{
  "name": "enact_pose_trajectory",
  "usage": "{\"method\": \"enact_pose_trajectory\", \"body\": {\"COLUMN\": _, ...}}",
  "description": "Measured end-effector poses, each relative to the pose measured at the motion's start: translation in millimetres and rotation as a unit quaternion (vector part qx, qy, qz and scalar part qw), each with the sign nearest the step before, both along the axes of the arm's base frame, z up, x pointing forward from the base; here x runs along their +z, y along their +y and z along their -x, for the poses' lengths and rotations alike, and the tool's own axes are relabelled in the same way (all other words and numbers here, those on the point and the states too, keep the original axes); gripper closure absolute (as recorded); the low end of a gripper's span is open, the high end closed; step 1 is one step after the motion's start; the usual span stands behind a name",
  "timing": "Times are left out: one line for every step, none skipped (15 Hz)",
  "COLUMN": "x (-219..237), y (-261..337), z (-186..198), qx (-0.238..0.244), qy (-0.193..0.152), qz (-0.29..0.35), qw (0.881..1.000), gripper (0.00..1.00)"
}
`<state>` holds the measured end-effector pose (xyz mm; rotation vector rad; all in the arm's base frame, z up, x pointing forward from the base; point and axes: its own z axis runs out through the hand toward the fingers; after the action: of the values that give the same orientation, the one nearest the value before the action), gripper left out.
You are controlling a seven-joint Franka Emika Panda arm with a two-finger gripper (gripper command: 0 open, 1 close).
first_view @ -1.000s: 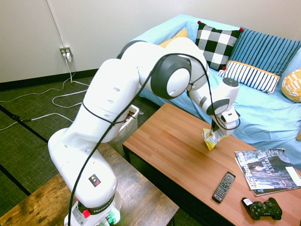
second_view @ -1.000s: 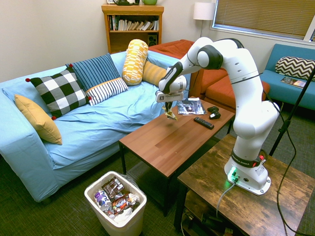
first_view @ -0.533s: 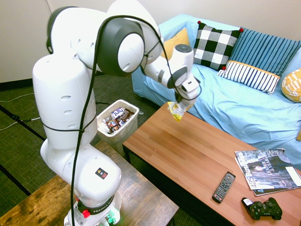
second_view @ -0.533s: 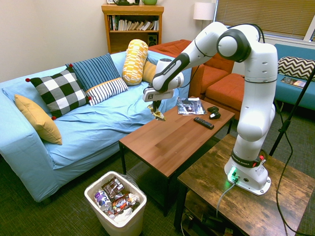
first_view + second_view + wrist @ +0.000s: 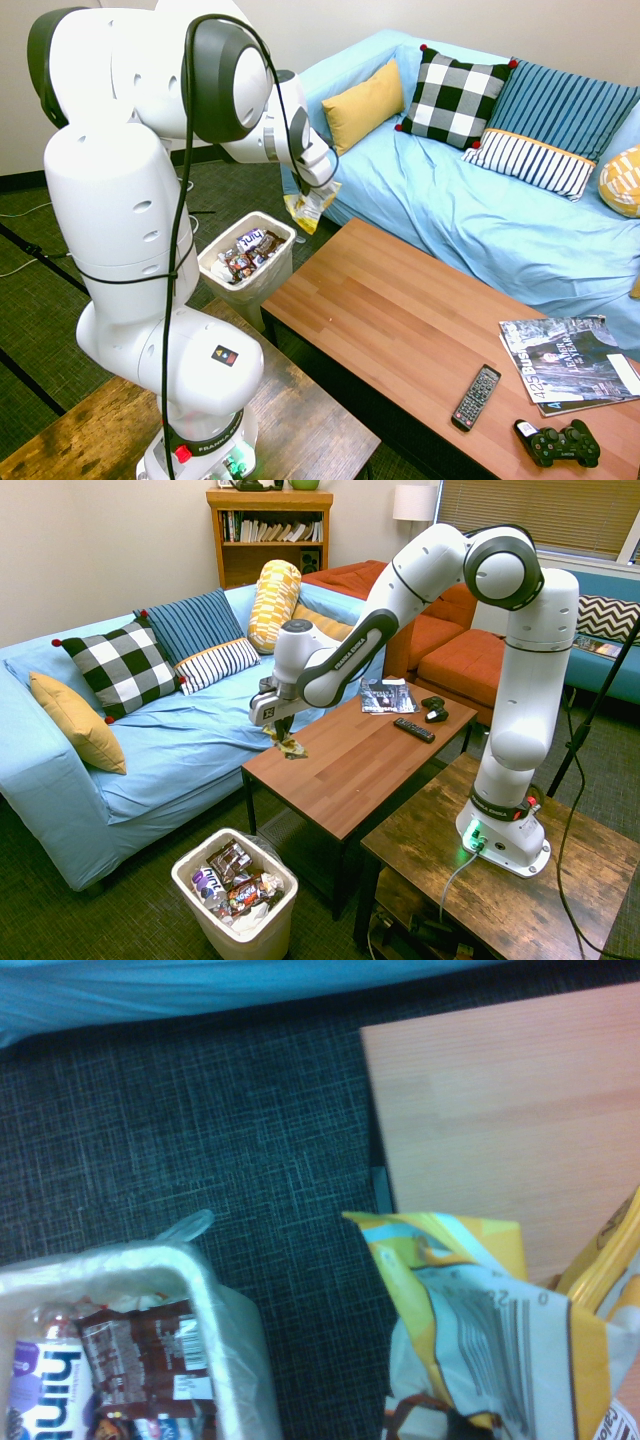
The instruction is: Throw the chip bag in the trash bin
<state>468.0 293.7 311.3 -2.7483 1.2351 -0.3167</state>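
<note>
Chip bag (image 5: 311, 204) hangs from the closed jaws (image 5: 284, 718), gripped at its upper part and raised, presumably so that the loose foil clears the counter (image 5: 390, 330) and the bin rim. Trash bin (image 5: 286, 905) stands on the floor beside the counter's end, open side up, ready to receive a drop. Release likely requires further travel until the bag is over the wrappers (image 5: 246, 885).

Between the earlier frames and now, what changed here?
The gripper carried the chip bag from above the coffee table toward the trash bin, still gripping it; nothing was let go. The bin, remote, magazines, game controller and sofa pillows stayed as they were.
</note>
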Motion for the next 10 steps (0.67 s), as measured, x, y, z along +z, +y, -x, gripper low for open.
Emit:
{"method": "enact_pose_trajectory", "body": {"x": -7.5, "y": 27.2, "z": 5.6, "qx": 0.008, "qy": 0.001, "qz": 0.008, "qw": 1.0, "gripper": 1.0}}
{"method": "enact_pose_trajectory", "body": {"x": -19.3, "y": 53.3, "z": 10.4, "qx": 0.017, "qy": 0.003, "qz": 0.018, "qw": 1.0, "gripper": 1.0}}
{"method": "enact_pose_trajectory", "body": {"x": -35.1, "y": 80.6, "z": 15.4, "qx": 0.027, "qy": 0.007, "qz": 0.027, "qw": 0.999, "gripper": 1.0}}
{"method": "enact_pose_trajectory", "body": {"x": -53.3, "y": 108.3, "z": 21.0, "qx": 0.038, "qy": 0.012, "qz": 0.034, "qw": 0.999, "gripper": 1.0}}
{"method": "enact_pose_trajectory", "body": {"x": -74.9, "y": 135.8, "z": 26.9, "qx": 0.048, "qy": 0.021, "qz": 0.041, "qw": 0.998, "gripper": 1.0}}
{"method": "enact_pose_trajectory", "body": {"x": -96.0, "y": 158.7, "z": 31.4, "qx": 0.057, "qy": 0.03, "qz": 0.046, "qw": 0.997, "gripper": 1.0}}
{"method": "enact_pose_trajectory", "body": {"x": -116.2, "y": 177.0, "z": 34.6, "qx": 0.065, "qy": 0.037, "qz": 0.053, "qw": 0.996, "gripper": 1.0}}
{"method": "enact_pose_trajectory", "body": {"x": -136.7, "y": 191.5, "z": 37.1, "qx": 0.071, "qy": 0.043, "qz": 0.059, "qw": 0.995, "gripper": 1.0}}
{"method": "enact_pose_trajectory", "body": {"x": -153.9, "y": 201.4, "z": 39.0, "qx": 0.072, "qy": 0.049, "qz": 0.062, "qw": 0.994, "gripper": 1.0}}
{"method": "enact_pose_trajectory", "body": {"x": -167.0, "y": 209.4, "z": 40.4, "qx": 0.073, "qy": 0.053, "qz": 0.065, "qw": 0.994, "gripper": 0.0}}
